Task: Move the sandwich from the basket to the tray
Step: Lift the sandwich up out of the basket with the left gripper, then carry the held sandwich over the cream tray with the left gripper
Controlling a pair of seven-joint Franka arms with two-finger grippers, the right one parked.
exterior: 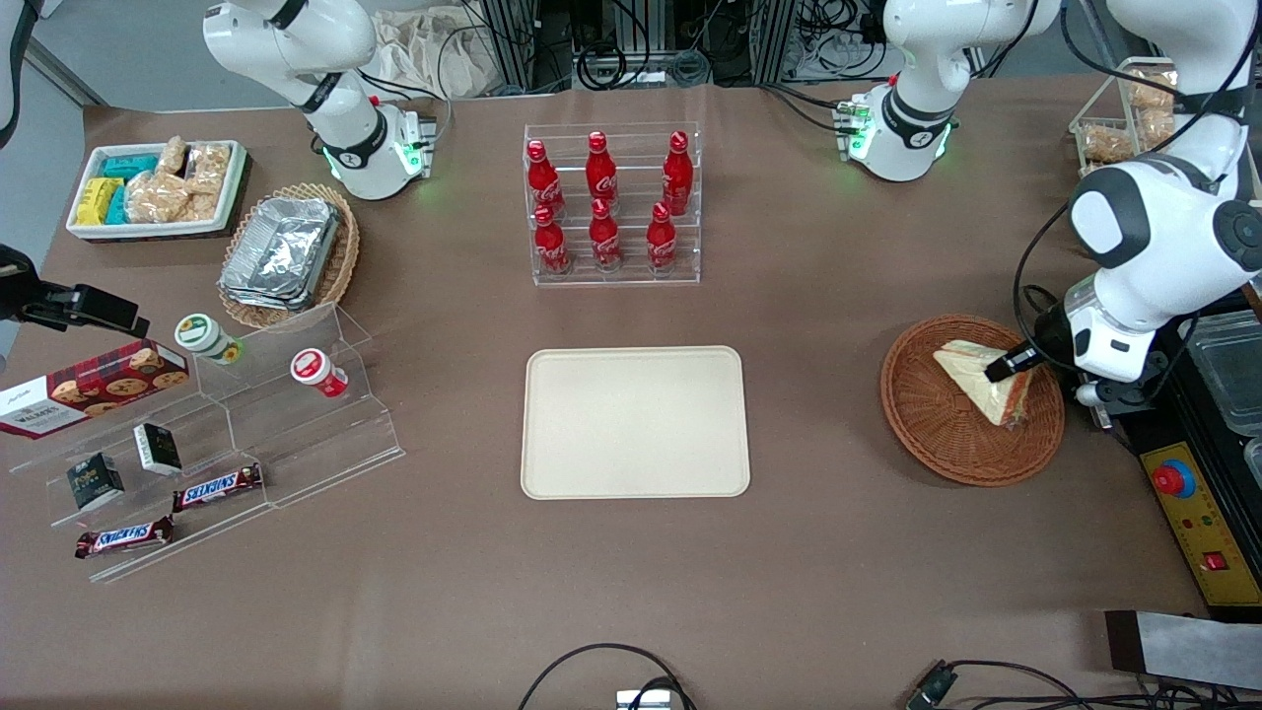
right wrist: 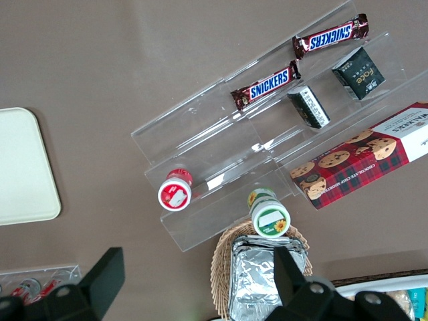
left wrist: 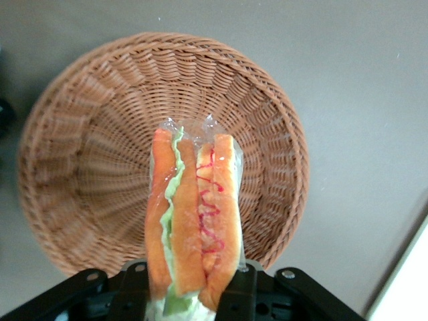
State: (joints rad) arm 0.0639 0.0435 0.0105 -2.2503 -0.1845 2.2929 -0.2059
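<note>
**Q:** Gripper first: where is it, and what are its fingers doing?

**A:** Gripper [exterior: 1016,367] of the working arm is over the basket [exterior: 937,434], toward that arm's end of the table. Its two black fingers [left wrist: 235,294] are clamped on the sandwich [exterior: 986,380], one on each bread face, as the wrist camera shows.

**Q:** So where exactly is the sandwich?

**A:** Held between those fingers above the basket's woven base [left wrist: 87,167]. From the wrist camera, its cut edge [left wrist: 194,221] faces the lens, with orange slices, green lettuce and a red streak under clear wrap. I cannot tell whether its lower corner touches the wicker or hangs just clear.

**Q:** And the tray?

**A:** The tray [exterior: 636,422] lies flat at the middle of the table, well apart from the basket, toward the parked arm's end from it. A clear rack of red bottles [exterior: 603,202] stands farther from the front camera than the tray.
</note>
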